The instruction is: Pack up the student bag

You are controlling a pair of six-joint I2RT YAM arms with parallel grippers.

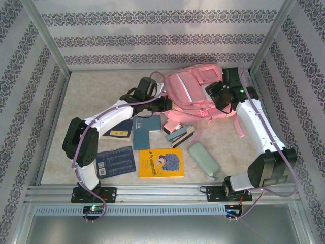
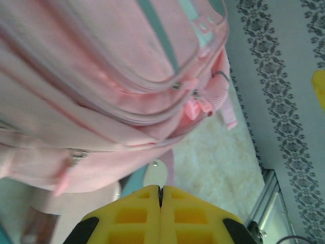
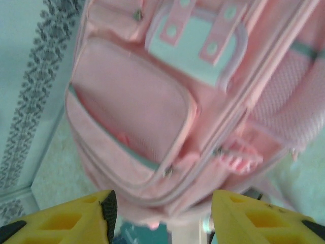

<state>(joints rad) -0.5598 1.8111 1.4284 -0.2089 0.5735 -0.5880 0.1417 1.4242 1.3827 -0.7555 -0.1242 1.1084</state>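
Observation:
The student bag point(image 1: 190, 89), a big pink backpack with pale trim patches, lies at the back middle of the table. My left gripper point(image 1: 164, 104) sits against its left side. In the left wrist view its yellow fingers point(image 2: 160, 195) are pressed together with nothing showing between them, just below the bag's point(image 2: 101, 66) zipped seams. My right gripper point(image 1: 217, 98) hangs over the bag's right part. From the right wrist its fingers point(image 3: 162, 208) stand wide apart, and the bag's point(image 3: 152, 101) front pocket and zip pulls point(image 3: 167, 170) lie just beyond the tips, not gripped.
In front of the bag lie a yellow book point(image 1: 161, 162), a dark blue book point(image 1: 117, 161), a teal book point(image 1: 147, 131), another blue book point(image 1: 119, 128), a stapler-like item point(image 1: 179, 134) and a pale green case point(image 1: 203, 158). Patterned walls close in three sides.

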